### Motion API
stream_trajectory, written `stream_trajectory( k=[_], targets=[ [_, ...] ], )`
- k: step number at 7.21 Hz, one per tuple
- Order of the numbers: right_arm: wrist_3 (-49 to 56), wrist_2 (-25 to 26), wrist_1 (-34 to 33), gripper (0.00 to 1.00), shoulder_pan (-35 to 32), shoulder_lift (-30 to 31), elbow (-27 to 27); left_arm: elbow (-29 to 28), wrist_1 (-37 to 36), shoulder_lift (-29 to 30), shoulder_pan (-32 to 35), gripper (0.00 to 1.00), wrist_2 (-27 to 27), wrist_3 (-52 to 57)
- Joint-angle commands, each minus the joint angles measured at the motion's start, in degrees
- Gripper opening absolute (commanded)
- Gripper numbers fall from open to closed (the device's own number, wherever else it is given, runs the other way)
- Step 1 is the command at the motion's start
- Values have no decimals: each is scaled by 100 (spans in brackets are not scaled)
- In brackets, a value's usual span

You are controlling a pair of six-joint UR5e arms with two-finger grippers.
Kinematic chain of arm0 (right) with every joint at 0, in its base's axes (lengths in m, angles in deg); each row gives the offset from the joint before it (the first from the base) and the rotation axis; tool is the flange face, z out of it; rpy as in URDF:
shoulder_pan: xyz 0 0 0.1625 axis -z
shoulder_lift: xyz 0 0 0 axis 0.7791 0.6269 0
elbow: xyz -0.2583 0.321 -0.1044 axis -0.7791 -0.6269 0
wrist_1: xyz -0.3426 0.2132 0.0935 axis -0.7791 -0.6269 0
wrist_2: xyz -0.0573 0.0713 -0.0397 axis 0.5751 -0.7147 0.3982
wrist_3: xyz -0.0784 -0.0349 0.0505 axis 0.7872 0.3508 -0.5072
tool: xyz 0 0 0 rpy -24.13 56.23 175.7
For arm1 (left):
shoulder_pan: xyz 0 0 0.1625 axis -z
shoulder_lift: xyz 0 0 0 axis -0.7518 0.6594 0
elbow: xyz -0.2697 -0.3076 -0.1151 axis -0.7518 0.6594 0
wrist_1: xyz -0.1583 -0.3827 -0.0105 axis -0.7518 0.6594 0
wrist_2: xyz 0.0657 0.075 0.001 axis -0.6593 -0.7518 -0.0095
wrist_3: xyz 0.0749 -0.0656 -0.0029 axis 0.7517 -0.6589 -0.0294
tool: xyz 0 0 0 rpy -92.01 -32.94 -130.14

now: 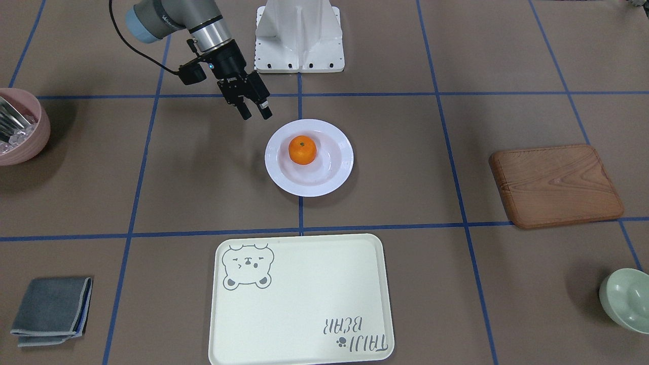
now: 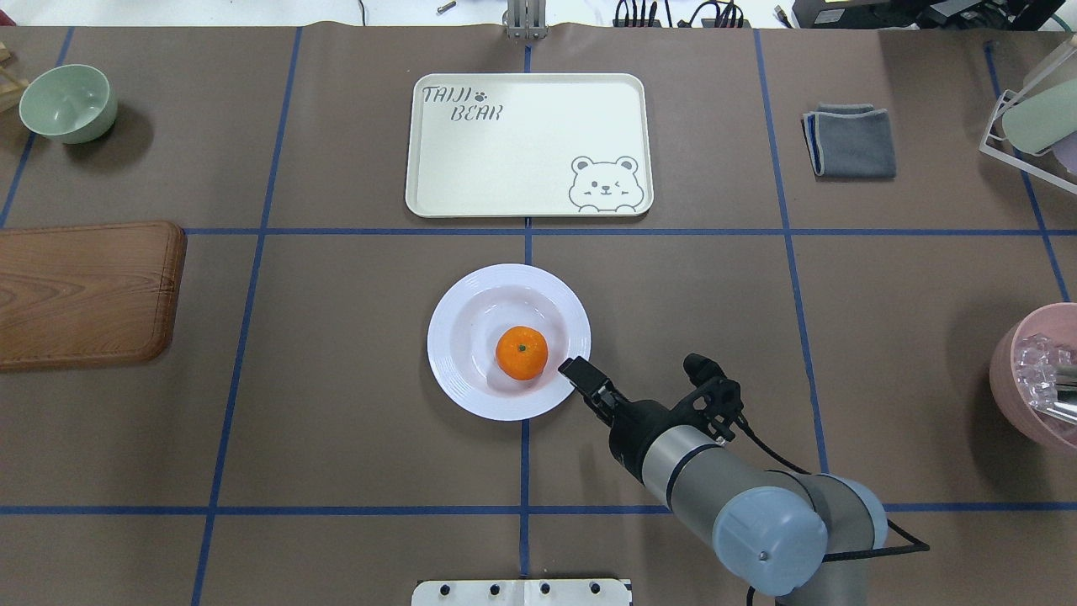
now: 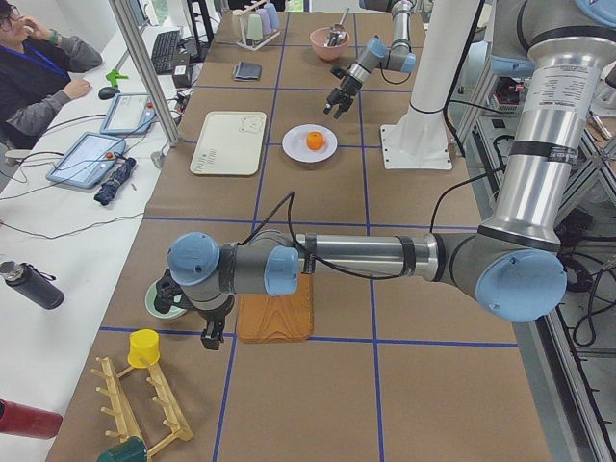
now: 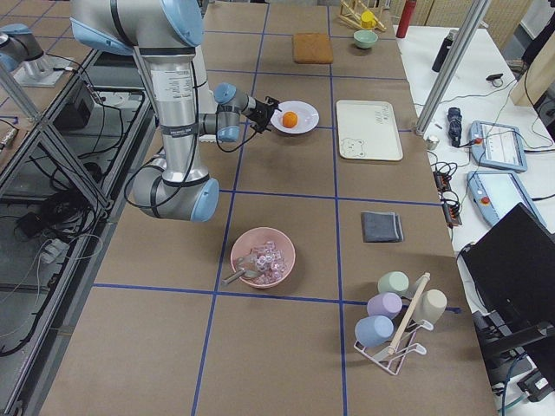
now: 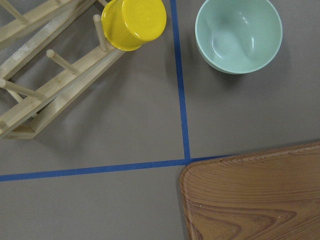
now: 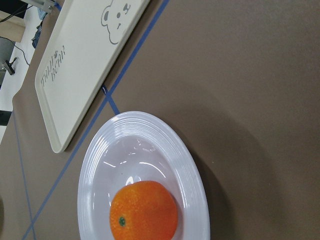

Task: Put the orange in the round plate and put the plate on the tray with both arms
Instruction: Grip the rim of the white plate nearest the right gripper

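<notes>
The orange (image 1: 302, 150) (image 2: 522, 353) (image 6: 144, 211) lies inside the round plate (image 1: 324, 188) (image 2: 446, 337) (image 6: 90, 170) at mid-table. My right gripper (image 1: 256, 114) (image 2: 580, 374) hovers just off the plate's rim on the robot's side, open and holding nothing. The tray (image 1: 299, 299) (image 2: 522, 151) (image 6: 75, 75) lies beyond the plate, with nothing on it. My left gripper (image 3: 205, 337) hangs far off over the table's left end near the green bowl; I cannot tell whether it is open or shut.
A wooden board (image 2: 80, 290) (image 5: 255, 200) and a pale green bowl (image 2: 67, 103) (image 5: 238, 35) lie at the left end. A pink bowl (image 2: 1035, 379) and a folded grey cloth (image 2: 850, 141) are on the right. A person (image 3: 38, 77) sits beside the table.
</notes>
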Motion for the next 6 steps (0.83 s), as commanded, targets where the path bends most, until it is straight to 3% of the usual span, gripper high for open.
stream_trajectory(
  k=[1,2,4,6],
  targets=[
    [-93,180,146,90,78,-298,-583,-4,0,-11,2,98,12,-12],
    [-93,180,146,63,78,-308,-584,-4,0,-11,2,98,12,-12],
    [-102,189,137,55,70,-413,-611,-4,0,-11,2,98,12,-12],
    [-93,180,146,34,34,-448,-725,-13,0,-3,2,98,12,-12]
  ],
)
